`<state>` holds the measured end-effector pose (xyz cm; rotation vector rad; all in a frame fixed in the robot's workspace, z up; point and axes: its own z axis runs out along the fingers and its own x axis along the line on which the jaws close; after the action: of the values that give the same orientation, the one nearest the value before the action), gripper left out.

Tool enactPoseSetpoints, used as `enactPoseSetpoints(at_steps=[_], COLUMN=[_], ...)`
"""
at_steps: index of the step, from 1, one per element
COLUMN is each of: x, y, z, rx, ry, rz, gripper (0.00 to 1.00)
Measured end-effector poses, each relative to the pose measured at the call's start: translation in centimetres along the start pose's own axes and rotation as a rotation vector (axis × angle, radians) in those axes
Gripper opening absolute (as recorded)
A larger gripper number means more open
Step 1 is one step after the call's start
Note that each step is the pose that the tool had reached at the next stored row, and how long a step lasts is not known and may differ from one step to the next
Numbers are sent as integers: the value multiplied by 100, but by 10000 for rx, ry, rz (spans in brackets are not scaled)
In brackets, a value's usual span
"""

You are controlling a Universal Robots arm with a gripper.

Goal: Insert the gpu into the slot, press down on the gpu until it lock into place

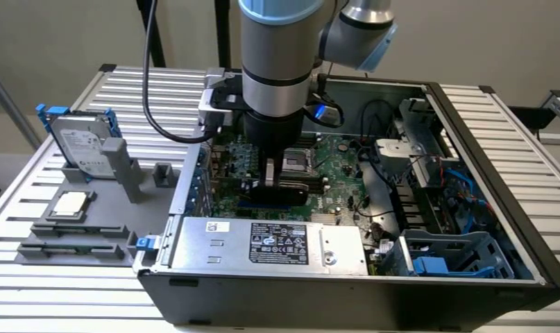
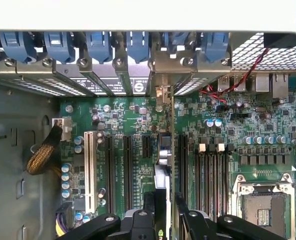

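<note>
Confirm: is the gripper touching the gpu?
Touching. Wrist view shows the gripper clamped on both faces of the edge-on gpu, with no gap.

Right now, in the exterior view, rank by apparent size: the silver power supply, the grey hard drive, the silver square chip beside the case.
Largest: silver power supply.
Then: grey hard drive.
Smallest: silver square chip.
Gaps look clear despite differing nearness.

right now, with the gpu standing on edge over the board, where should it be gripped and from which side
By its upper long edge, from straight above, one finger on each flat face. The gpu stands upright and thin, lower edge toward the motherboard, so only the top is free. The tool pinches it there.
</note>
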<state>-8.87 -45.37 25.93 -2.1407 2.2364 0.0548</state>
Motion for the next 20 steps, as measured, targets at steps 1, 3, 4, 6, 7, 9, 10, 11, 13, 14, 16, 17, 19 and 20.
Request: enactPoseSetpoints(at_steps=[1, 3, 4, 6, 7, 9, 10, 11, 13, 14, 16, 17, 19, 20], x=[-2, -3, -6, -6, -6, -6, -6, -6, -5, -3, -1, -1, -2, -2], y=[0, -1, -3, -6, -9, -10, -10, -11, -12, -12, -14, -16, -24, -28], z=[-1, -11, -18, -52, -54, -54, -51, -45, -27, -16, 1, 8, 14, 16], rx=[-7, -29, -43, -116, -142, -164, -171, -178, -191, -199, -214, -227, -271, -307], ry=[1, -6, -20, 3, 2, 5, 6, 7, 7, 11, 20, 19, 14, 13], rz=[1, 0, -1, 5, 7, 9, 10, 10, 10, 11, 10, 11, 14, 14], gripper=[26, 26, 26, 26, 26, 26, 26, 26, 26, 26, 26, 26, 26, 26])
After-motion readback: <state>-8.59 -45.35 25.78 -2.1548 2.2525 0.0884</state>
